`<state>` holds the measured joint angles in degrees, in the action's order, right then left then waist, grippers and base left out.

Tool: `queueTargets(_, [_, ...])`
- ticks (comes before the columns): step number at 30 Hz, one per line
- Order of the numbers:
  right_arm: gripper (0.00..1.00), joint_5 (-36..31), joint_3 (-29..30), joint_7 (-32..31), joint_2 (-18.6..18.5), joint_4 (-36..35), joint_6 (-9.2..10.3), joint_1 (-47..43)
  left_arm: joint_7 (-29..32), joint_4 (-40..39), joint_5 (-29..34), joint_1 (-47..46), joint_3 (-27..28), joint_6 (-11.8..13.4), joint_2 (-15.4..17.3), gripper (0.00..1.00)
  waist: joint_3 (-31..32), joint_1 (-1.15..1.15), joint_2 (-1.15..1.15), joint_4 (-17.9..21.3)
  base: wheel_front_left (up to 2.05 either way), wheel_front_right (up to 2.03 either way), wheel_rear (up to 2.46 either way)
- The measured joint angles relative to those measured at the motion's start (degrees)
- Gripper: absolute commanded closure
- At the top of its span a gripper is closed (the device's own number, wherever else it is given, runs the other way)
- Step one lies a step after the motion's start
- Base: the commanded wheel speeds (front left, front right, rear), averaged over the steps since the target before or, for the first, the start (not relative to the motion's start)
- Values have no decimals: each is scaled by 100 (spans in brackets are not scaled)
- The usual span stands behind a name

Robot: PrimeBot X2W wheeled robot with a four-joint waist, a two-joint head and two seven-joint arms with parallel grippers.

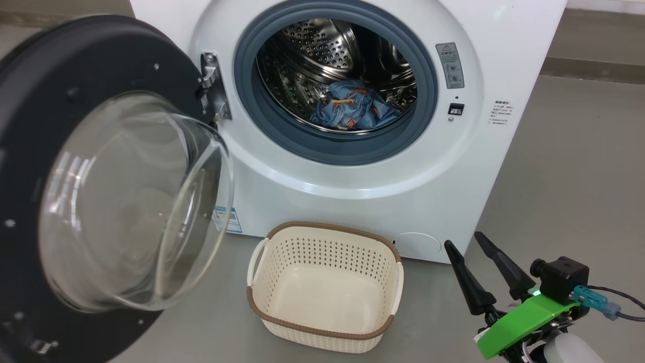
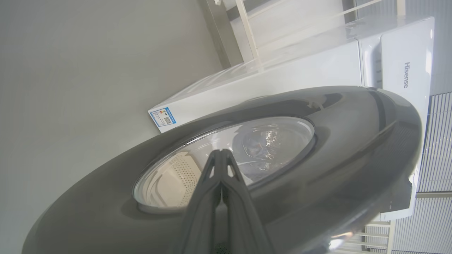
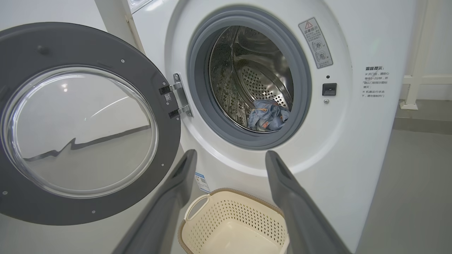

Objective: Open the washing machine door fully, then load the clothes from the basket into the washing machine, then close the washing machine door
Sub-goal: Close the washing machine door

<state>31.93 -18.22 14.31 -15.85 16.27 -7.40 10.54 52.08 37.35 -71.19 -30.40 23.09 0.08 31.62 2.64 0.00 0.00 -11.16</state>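
The washing machine (image 1: 403, 191) stands with its door (image 1: 30, 126) swung open to the left, glass bowl facing me. The blue printed clothes (image 1: 352, 108) lie bunched at the bottom of the steel drum. The basket (image 1: 325, 333) sits on the floor in front of the machine with nothing in it. My right gripper (image 1: 463, 243) is open at the lower right, beside the basket, and holds nothing. In the left wrist view my left gripper (image 2: 220, 152) is shut with fingertips together, close to the door's outer black rim (image 2: 353, 141); contact is unclear.
Grey floor (image 1: 564, 176) stretches to the right of the machine. A blue label (image 1: 224, 219) is stuck low on the washer front. The door latch slot (image 1: 456, 109) sits right of the opening. White frame legs (image 3: 413, 88) stand behind, to the right.
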Motion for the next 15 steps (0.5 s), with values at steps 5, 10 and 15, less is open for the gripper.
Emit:
queueTargets(5, [0, -1, 71, 0, 63, -3, 0, -13, 419, -871, -216, 343, -91, 415, -474, 100, 18, 0, 0, -45, 0, 0, 0])
queueTargets(10, [0, -2, 124, 0, 133, -11, 0, -38, 811, -1833, -450, 640, -129, 938, -738, 100, 33, 0, 0, -64, 0, 0, 0])
queueTargets(15, [0, -9, 213, 0, 164, -23, 0, -100, 1159, -2802, -582, 881, -298, 1392, -969, 100, 42, 0, 0, -75, 0, 0, 0])
